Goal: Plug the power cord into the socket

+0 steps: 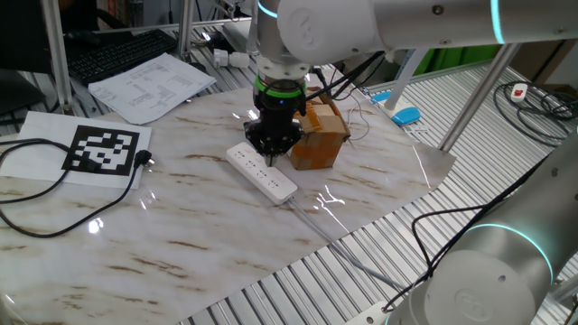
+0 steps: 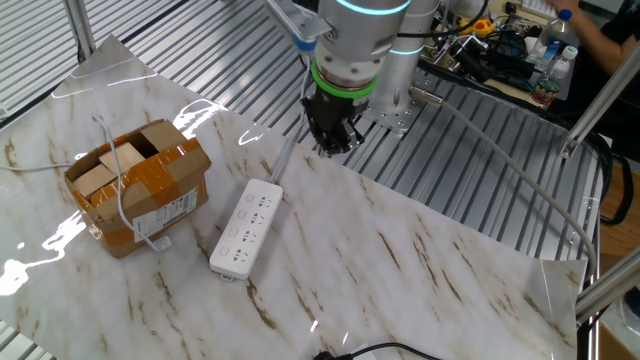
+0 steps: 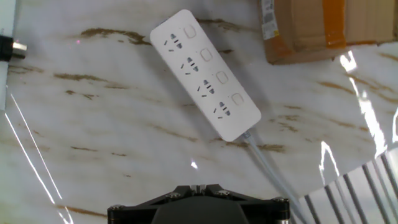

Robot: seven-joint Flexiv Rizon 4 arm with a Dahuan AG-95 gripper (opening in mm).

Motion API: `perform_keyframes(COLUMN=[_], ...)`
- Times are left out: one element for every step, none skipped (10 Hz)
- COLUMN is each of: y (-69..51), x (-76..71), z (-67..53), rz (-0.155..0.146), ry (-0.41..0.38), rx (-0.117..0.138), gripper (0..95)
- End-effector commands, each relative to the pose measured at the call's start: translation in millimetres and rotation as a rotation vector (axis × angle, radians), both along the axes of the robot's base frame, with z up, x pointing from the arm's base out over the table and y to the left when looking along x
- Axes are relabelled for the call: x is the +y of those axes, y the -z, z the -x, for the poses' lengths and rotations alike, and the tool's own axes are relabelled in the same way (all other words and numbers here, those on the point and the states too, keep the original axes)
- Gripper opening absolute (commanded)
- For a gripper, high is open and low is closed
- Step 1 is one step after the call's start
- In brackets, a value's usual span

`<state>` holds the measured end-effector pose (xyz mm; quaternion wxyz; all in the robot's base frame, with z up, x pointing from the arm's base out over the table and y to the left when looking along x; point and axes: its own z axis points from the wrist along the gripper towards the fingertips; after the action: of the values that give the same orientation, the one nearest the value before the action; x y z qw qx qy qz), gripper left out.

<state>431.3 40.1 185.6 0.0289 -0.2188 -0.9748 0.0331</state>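
Gripper [image 2: 333, 140] hangs pinched together and empty above the long flat white plastic power strip [image 2: 247, 227], which lies beside the taped brown cardboard box [image 2: 135, 185] on the marble counter [image 2: 420, 270]. All four outlets are bare; the black plug [image 1: 144, 160] lies far off, ungrasped. Everything remains.

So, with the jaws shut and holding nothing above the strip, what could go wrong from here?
1. The gripper is empty, and the plug lies far off by the marker sheet, so it must travel across the table.
2. The strip lies loose on the smooth marble; pushing a plug in may slide it.
3. The box sits close beside the strip and may crowd the hand.
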Motion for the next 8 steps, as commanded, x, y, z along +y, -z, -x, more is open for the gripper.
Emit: perform_keyframes(y=[2.2,6.0,7.9,11.1,17.3,21.7,28.2,31.7], x=[-1.9,-4.3,-6.4,-13.2,-22.4,-29.0,-39.7,-45.6], z=[1.9,-5.6,-11.7,-23.8,-34.6,-41.0,-49.2,-53.3], rz=[-0.015,-0.016,-0.028,-0.02,-0.001,0.005,0.011,0.0], ry=[-0.013,0.061,0.094,0.119,0.162,0.2,0.246,0.266], rx=[-0.006,0.015,0.01,0.012,0.017,0.023,0.027,0.022], gripper=[0.0,0.0,0.0,0.0,0.0,0.0,0.0,0.0])
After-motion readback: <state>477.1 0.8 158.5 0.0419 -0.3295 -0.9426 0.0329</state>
